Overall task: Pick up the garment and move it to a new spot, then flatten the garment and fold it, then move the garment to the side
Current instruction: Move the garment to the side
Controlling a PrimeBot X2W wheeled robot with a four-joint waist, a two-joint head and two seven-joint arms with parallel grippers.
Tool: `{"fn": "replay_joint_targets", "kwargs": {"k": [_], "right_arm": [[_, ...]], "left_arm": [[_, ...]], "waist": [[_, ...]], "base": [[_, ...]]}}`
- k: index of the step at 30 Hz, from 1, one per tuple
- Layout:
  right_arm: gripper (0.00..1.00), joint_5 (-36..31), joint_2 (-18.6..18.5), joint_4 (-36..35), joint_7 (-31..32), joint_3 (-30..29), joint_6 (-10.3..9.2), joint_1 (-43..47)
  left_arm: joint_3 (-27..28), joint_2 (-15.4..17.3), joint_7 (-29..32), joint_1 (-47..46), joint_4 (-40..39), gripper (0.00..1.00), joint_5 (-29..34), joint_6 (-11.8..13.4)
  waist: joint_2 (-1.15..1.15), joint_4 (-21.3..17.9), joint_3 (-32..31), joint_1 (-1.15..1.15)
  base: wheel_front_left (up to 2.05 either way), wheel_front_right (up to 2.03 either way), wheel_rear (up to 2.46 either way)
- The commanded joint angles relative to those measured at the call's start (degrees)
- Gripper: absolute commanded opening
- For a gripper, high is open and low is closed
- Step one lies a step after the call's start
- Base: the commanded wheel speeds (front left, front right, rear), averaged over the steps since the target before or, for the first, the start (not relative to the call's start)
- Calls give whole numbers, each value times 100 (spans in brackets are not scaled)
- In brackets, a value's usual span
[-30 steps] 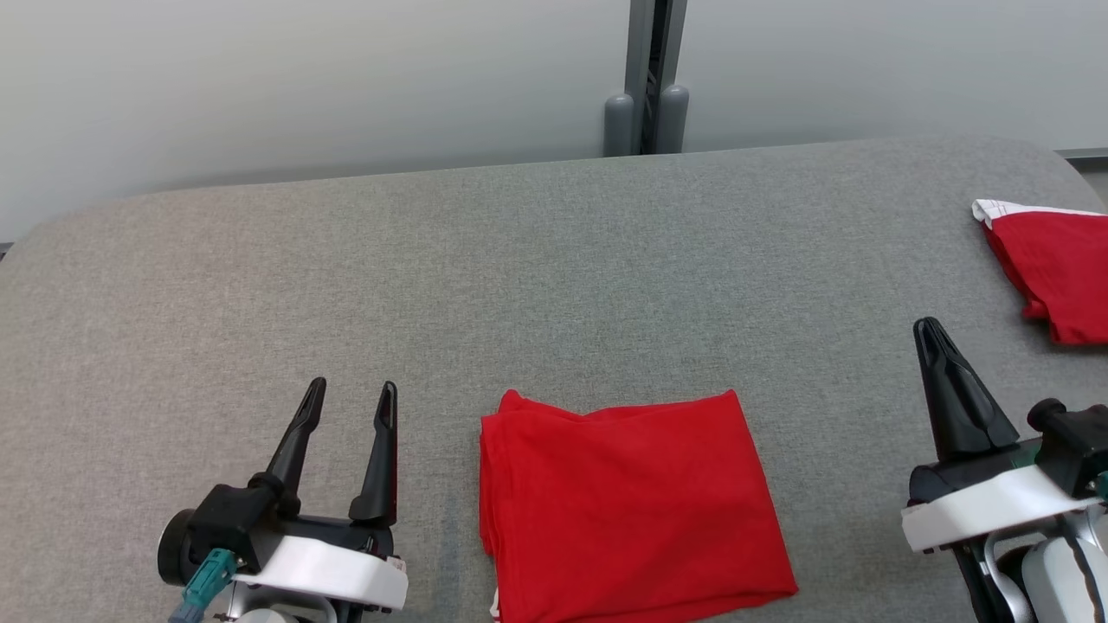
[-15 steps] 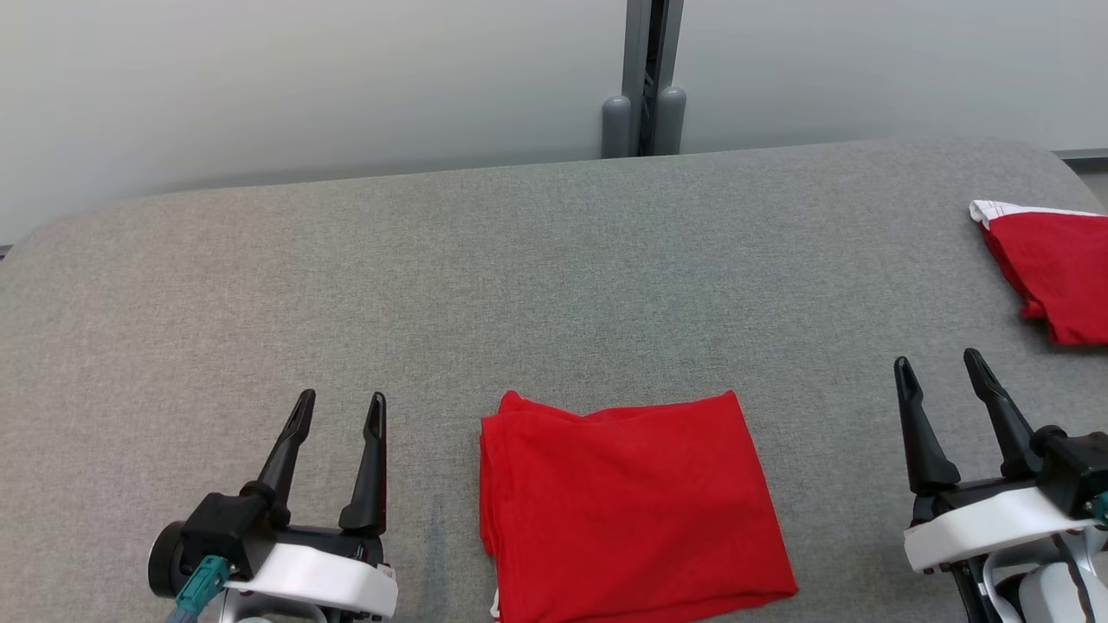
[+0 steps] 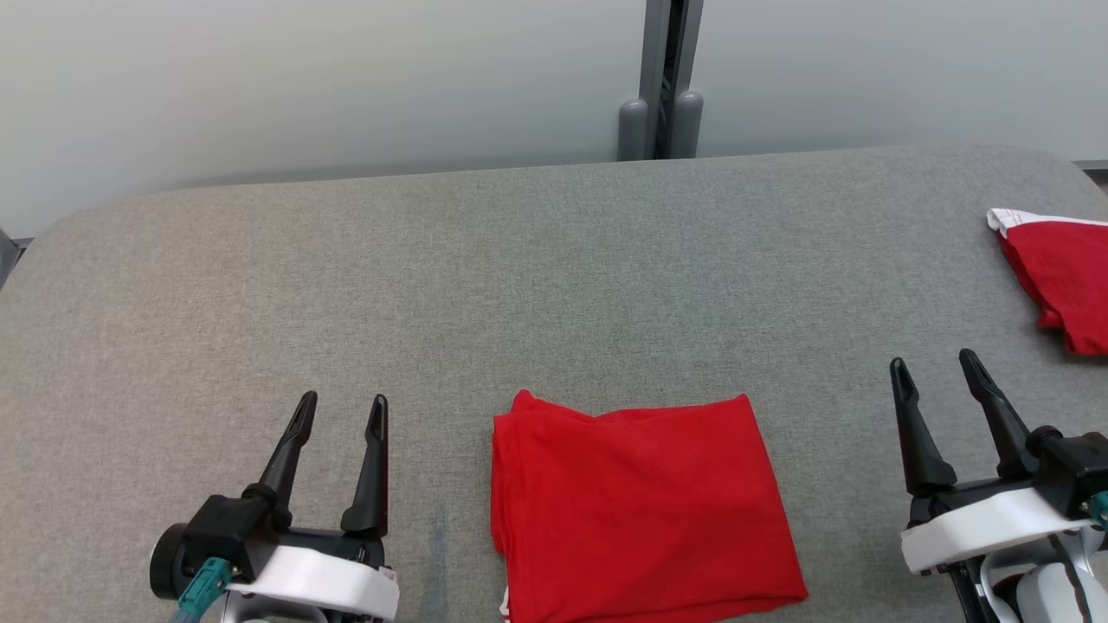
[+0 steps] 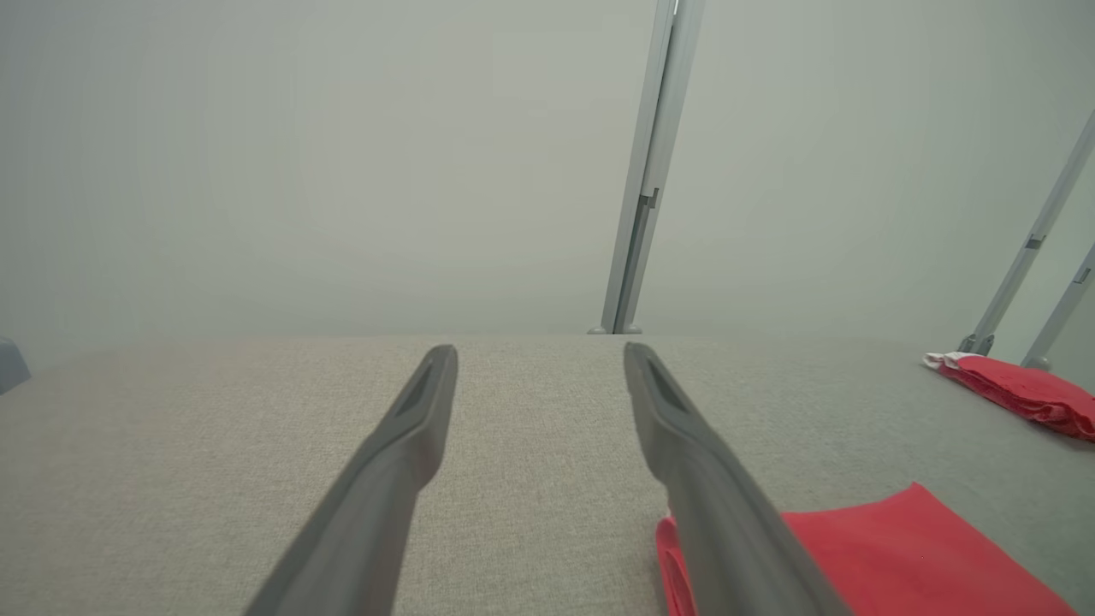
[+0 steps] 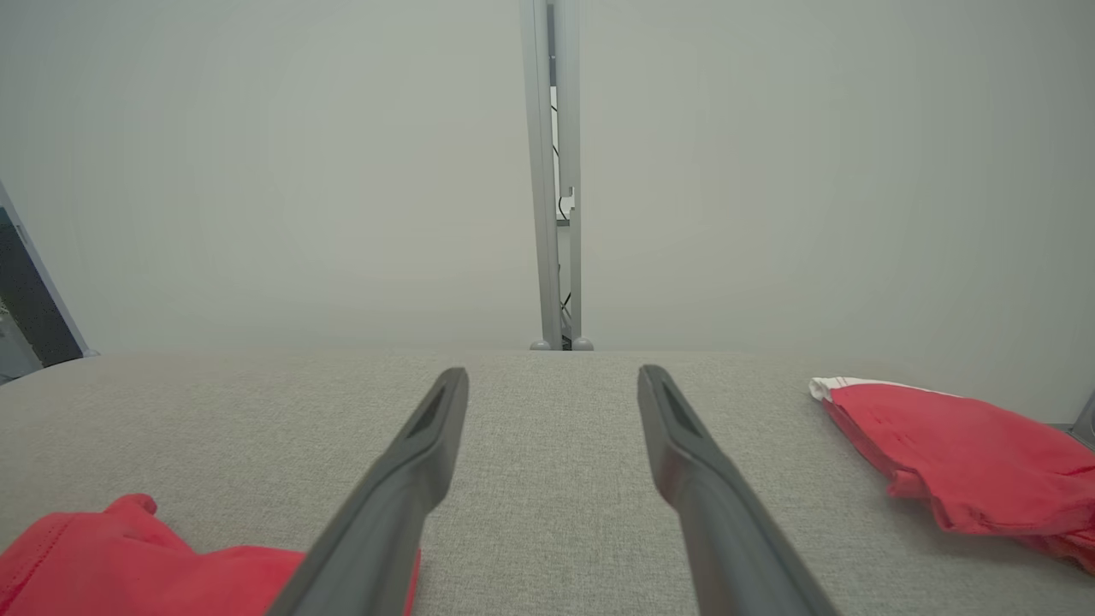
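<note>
A red garment (image 3: 640,506) lies folded into a neat rectangle on the grey table (image 3: 519,277), near its front edge and between my two arms. It also shows in the left wrist view as a red garment (image 4: 898,556) at lower right, and in the right wrist view as a red garment (image 5: 128,556) at lower left. My left gripper (image 3: 342,407) rests open to the garment's left, touching nothing. To the garment's right, my right gripper (image 3: 935,368) is open and empty. The left gripper (image 4: 539,351) and the right gripper (image 5: 552,376) each hover over bare cloth-covered table.
A second red garment with a white edge (image 3: 1060,277) lies at the table's far right, also seen as a red bundle (image 5: 958,453) and a red bundle (image 4: 1018,389). A grey post (image 3: 662,86) stands behind the table against a pale wall.
My right gripper went from shut to open and stayed nearly in place. The left gripper drew back slightly. The camera shifted a little, moving the whole picture rightward.
</note>
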Motion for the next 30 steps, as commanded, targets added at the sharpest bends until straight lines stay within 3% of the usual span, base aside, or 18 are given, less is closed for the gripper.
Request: {"fn": "replay_joint_targets", "kwargs": {"k": [1,30], "right_arm": [[100,-7,-36,-5,-24,13,-2,45],[100,-33,-99,88,-24,39,-2,49]], "left_arm": [[9,21,-9,29,-7,100,-7,18],[17,21,-9,16,10,100,-62,24]], "waist": [[0,8,1,0],[0,48,-2,0]], "base": [[0,0,0],[0,0,0]]}}
